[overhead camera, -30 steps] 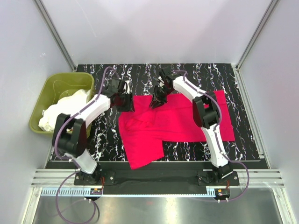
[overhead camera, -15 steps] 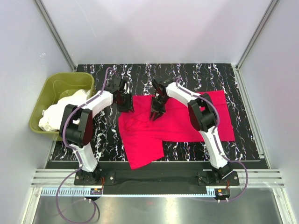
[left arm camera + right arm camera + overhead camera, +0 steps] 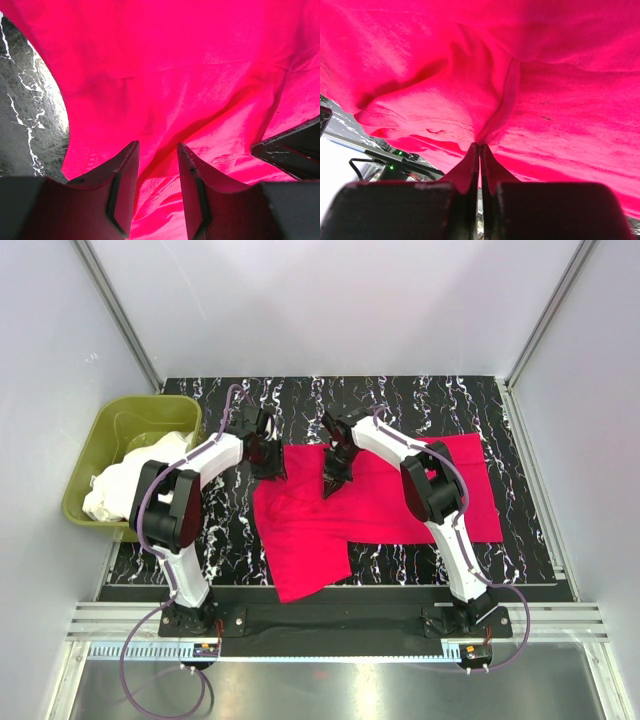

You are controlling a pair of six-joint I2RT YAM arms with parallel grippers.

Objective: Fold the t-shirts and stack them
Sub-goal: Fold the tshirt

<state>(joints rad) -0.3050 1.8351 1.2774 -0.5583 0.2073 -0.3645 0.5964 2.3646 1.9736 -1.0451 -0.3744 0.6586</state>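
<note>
Finds red t-shirt (image 3: 400, 502) spread and rumpled across the marbled table (image 3: 500, 400), white t-shirts (image 3: 140, 468) heaped in the tub (image 3: 120, 420) at left. Records right gripper (image 3: 480, 150) pressed together on a puckered fold of red cloth, and left gripper (image 3: 157, 150) spread at the shirt's far-left corner, pinching nothing. Judges fabric light, limp and prone to sag and bunch. Recommends seizing edges or corners on both sides together.

Counts on the counter (image 3: 420, 400)
One red shirt (image 3: 420, 505), one tub (image 3: 112, 423), two pincers: left pincer (image 3: 270, 470), right pincer (image 3: 330, 486); white shirts (image 3: 135, 475) heaped in the tub, number unclear.
</note>
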